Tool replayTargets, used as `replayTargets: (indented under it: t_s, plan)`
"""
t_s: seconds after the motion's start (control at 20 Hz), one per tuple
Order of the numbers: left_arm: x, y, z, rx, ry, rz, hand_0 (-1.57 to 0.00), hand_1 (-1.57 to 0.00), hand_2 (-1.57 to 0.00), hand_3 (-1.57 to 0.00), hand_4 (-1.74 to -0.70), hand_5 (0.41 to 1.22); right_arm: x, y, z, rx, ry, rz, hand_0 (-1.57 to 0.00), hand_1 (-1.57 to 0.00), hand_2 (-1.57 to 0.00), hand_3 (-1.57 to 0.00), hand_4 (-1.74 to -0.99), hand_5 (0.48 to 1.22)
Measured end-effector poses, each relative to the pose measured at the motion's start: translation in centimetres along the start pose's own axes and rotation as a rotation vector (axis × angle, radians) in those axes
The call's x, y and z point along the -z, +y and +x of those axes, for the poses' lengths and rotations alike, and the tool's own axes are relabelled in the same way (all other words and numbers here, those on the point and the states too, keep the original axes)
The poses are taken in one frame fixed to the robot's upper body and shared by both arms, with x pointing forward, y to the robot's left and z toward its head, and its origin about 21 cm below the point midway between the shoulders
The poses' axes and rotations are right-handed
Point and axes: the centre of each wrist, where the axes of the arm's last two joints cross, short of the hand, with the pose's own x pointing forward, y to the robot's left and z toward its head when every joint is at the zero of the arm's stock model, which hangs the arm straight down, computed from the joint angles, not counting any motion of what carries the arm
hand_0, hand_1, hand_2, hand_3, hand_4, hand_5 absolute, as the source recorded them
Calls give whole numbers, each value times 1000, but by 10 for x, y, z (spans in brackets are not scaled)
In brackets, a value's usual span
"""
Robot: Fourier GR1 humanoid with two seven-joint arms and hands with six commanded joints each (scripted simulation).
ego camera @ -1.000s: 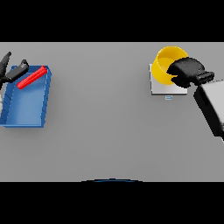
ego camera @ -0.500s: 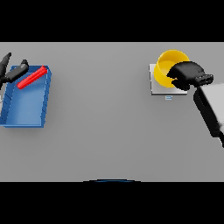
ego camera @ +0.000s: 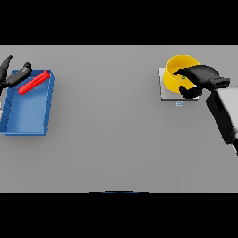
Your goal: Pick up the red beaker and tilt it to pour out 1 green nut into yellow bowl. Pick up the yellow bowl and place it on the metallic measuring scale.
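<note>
The right robot hand reaches in from the right side of the head view, its dark fingers opened apart at the near right rim of the yellow bowl and letting it go. The bowl sits on the metallic measuring scale, a pale square plate far right on the grey tabletop; the plate's left and near edges show past the bowl, and a small mark lies just in front of its near edge. A tiny green speck (most likely the nut, though too small to be sure) shows inside the bowl right against the fingers. The white and dark forearm runs from the hand down to the right edge of the view.

The left robot hand shows at the far left edge, its fingers spread and fairly straight, holding nothing. It lies just beside the far left corner of a blue tray, and one finger points toward the red beaker; whether fingertip and beaker touch cannot be told. The beaker lies on its side, slanted across the tray's far end, its upper tip close to the tray's far right corner. The tray sits at the left of the tabletop, well apart from the scale and bowl.
</note>
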Motion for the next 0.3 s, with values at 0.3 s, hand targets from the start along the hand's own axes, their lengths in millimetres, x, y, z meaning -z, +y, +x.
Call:
replayTargets:
  t_s: [0.3]
  plan:
    - [1, 0, 0, -1, -3, 6, 1, 1, 1, 1, -833, 760, 4, 3, 8, -33, 22, 36, -64, -63, -50, -42, -1390, 779]
